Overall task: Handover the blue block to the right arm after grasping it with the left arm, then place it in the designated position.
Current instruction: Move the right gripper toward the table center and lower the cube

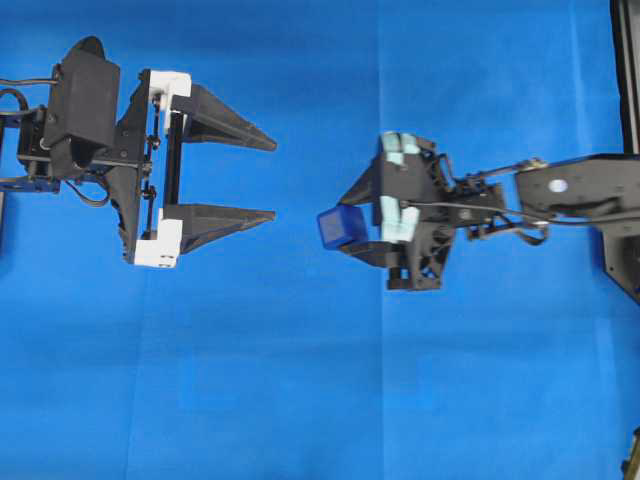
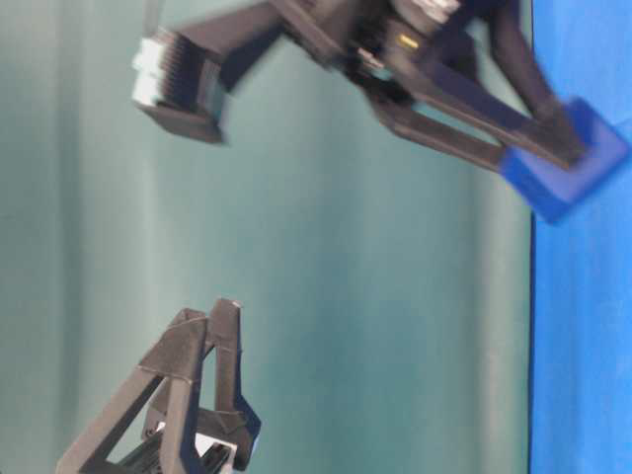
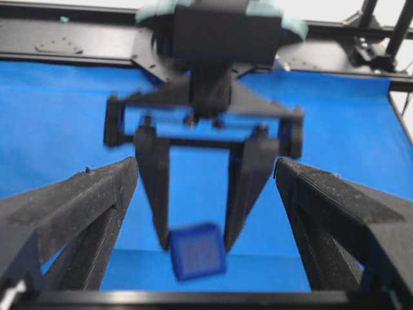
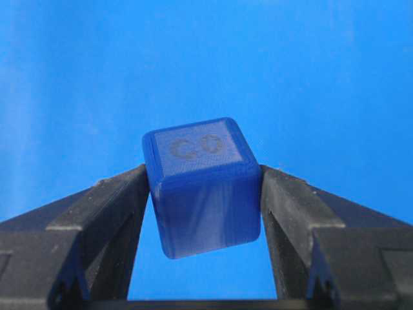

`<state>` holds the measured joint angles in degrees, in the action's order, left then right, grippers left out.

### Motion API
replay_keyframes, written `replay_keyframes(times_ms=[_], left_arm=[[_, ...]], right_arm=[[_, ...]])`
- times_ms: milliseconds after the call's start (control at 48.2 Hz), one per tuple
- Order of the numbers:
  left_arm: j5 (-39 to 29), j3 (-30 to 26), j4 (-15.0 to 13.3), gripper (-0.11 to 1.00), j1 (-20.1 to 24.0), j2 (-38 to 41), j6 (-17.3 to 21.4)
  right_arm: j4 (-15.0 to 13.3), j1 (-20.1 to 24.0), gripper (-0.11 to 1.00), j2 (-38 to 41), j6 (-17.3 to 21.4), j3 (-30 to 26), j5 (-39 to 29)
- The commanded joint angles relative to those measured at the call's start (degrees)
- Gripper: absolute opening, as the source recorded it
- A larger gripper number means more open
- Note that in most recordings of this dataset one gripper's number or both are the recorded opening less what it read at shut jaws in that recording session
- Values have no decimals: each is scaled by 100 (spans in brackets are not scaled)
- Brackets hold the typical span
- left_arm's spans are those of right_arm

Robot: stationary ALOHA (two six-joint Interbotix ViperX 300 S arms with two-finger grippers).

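The blue block (image 1: 338, 226), a small dark-blue cube, hangs above the blue cloth. My right gripper (image 1: 352, 222), the one with mint-green pads, is shut on it. In the right wrist view both black fingers press the block's (image 4: 201, 187) side faces at my right gripper (image 4: 204, 171), and its engraved face points toward the camera. My left gripper (image 1: 274, 180), on white brackets, stands wide open and empty a short way left of the block. From the left wrist the block (image 3: 197, 250) sits tilted at the right fingertips, beyond my open left gripper (image 3: 206, 165). No mark for the designated position shows.
Bright blue cloth (image 1: 300, 380) covers the table. A black frame (image 1: 625, 60) runs along the right edge in the overhead view. In the table-level view, a teal backdrop (image 2: 346, 296) stands behind both arms. Black rails (image 3: 77, 39) cross the far end of the cloth.
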<state>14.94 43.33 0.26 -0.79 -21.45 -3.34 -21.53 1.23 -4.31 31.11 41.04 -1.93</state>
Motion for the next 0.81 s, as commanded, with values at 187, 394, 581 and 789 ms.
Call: replay_keyframes(times_ms=[187, 394, 581, 789], left_arm=[[26, -132, 0, 92, -18, -88, 0], [26, -123, 0, 92, -18, -88, 0], [-18, -123, 0, 92, -18, -88, 0], [-35, -132, 0, 92, -9, -88, 0]], right_arm=[[44, -123, 39, 853, 9, -431, 932], [44, -185, 39, 1354, 9, -712, 1125], [44, -185, 39, 1617, 9, -844, 1160], [44, -185, 38, 1635, 9, -844, 1160]])
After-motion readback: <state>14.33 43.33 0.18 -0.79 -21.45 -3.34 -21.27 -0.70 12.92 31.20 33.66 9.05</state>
